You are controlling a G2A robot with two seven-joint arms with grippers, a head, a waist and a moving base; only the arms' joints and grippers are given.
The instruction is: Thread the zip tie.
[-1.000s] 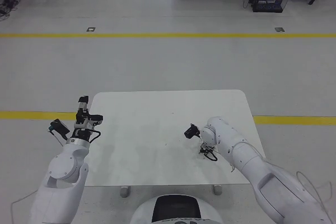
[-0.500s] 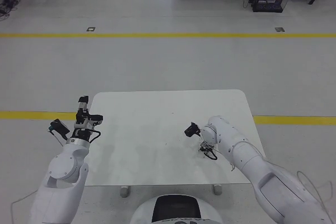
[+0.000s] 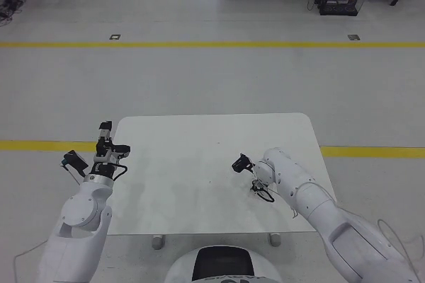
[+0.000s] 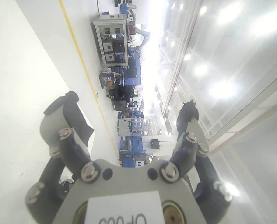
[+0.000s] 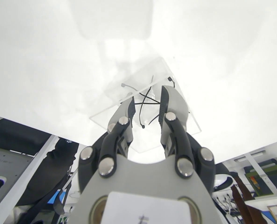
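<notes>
Several thin black zip ties [image 5: 145, 104] lie crossed on a clear flat sheet [image 5: 104, 117] near the table's right side. My right gripper [image 5: 147, 94] points down over them, open, one finger on either side of the pile; I cannot tell whether the fingertips touch a tie. From above, the ties [image 3: 264, 193] can hardly be made out beneath the right gripper [image 3: 256, 185]. My left gripper [image 4: 129, 101] is open with nothing between its fingers. It is held up at the table's left edge [image 3: 110, 141], far from the ties.
The white table [image 3: 198, 148] carries nothing but the sheet and ties. Its near edge runs close behind the right gripper. Grey floor with yellow lines [image 3: 212, 44] surrounds the table.
The right arm has crept very slightly toward the table's middle over the ties. The left arm has stayed still.
</notes>
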